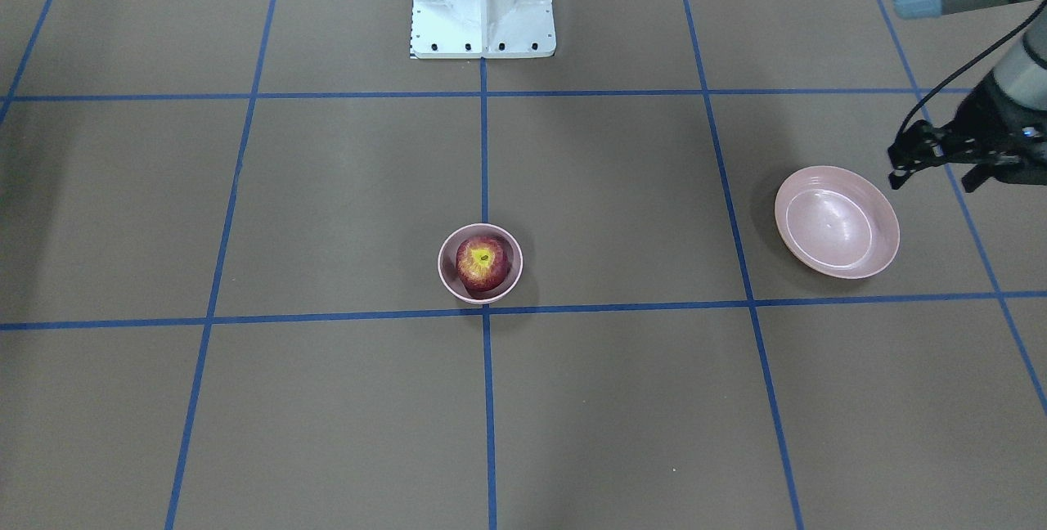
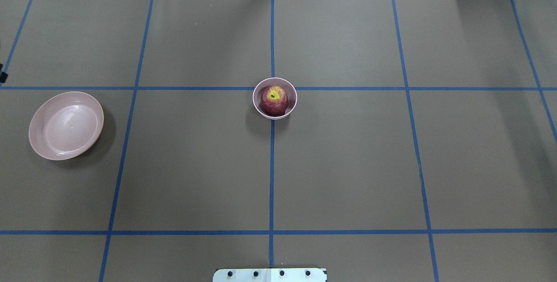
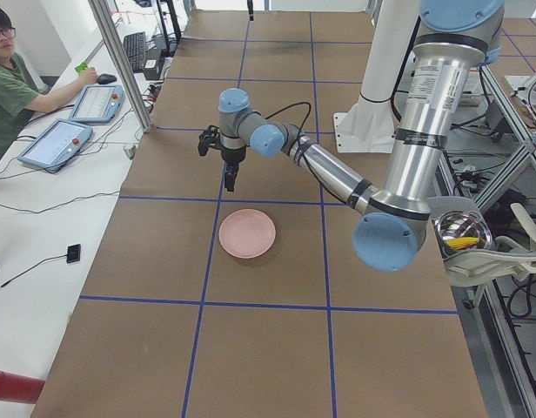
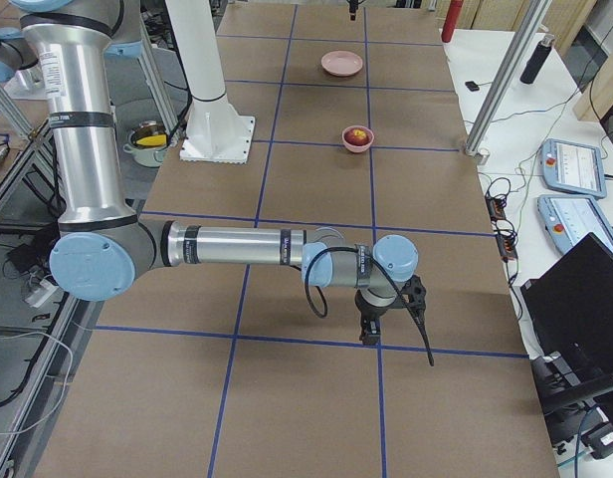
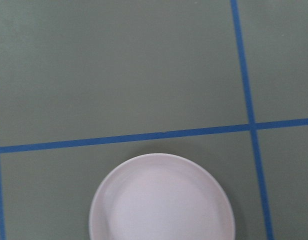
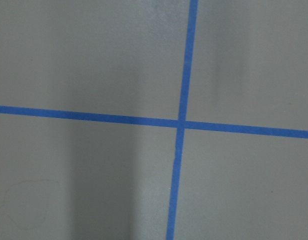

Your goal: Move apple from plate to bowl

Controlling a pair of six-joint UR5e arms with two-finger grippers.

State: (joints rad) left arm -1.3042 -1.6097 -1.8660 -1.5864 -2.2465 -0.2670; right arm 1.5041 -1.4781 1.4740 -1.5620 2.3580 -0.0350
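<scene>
The dark red apple (image 1: 483,262) with a yellow stem patch sits inside the small deep pink bowl (image 1: 447,278) at the table's middle; both also show in the overhead view, the apple (image 2: 274,99) in the bowl (image 2: 260,109). The wide pink plate (image 1: 836,222) lies empty on my left side, also seen in the overhead view (image 2: 66,125) and the left wrist view (image 5: 161,200). My left gripper (image 1: 935,182) hovers just behind the plate, open and empty. My right gripper (image 4: 391,321) hangs low over the table far from both dishes; it is open.
The white robot base (image 1: 483,2) stands at the table's robot-side edge. Blue tape lines (image 2: 272,164) grid the brown table. An operator (image 3: 16,83) sits with tablets (image 3: 55,144) beside the table's far side. A metal bowl (image 3: 459,233) sits off the table.
</scene>
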